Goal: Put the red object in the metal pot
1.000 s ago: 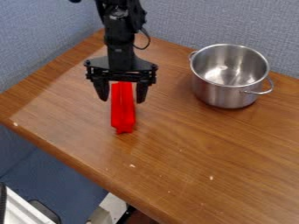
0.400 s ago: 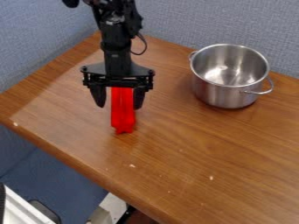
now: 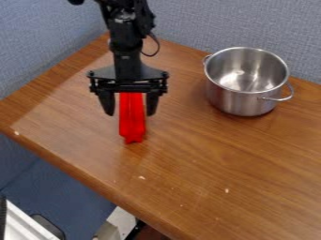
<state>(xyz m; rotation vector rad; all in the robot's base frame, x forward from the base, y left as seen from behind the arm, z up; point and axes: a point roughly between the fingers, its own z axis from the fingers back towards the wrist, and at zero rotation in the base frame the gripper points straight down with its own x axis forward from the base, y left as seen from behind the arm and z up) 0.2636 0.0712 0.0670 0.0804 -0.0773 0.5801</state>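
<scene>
- Brown wooden desk point(image 3: 189, 159), its near stretch bare, carries both task items.
- The bright red elongated plastic bar point(image 3: 131, 123) lies flat on the desk left of centre, its long side running toward the camera, its far end under the tool.
- The black two-fingered claw point(image 3: 127, 101) points straight down over that far end, jaws spread wide, one finger on either side of the bar; nothing is gripped.
- Against a second ago, the claw has barely shifted and the bar lies where it lay, so the grasp appears not yet begun.
- The small shiny steel pot with a loop handle point(image 3: 247, 82) stands empty at the far right, well apart from the bar; closing, lifting and carrying all remain.
</scene>
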